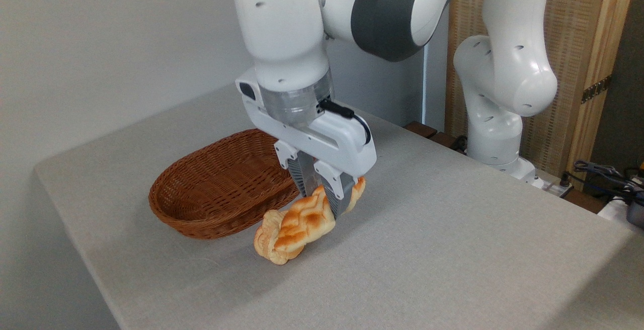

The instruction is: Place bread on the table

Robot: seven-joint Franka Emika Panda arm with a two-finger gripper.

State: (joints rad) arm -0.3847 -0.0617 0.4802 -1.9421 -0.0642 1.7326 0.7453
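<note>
The bread [306, 222], a braided golden-brown loaf, hangs tilted just above the table [427, 229], clamped between the fingers of my gripper [324, 201]. The gripper is shut on the loaf's upper half. The loaf's lower end overlaps a small pale roll [269, 244] in the picture; I cannot tell whether they touch. The gripper now stands to the right of the wicker basket [221, 184], near the table's front part.
The brown oval basket holds nothing visible. The round flower-shaped roll stands on the cloth in front of it. The robot's white base [495, 139] rises at the table's far right edge, with cables [604, 174] beyond it.
</note>
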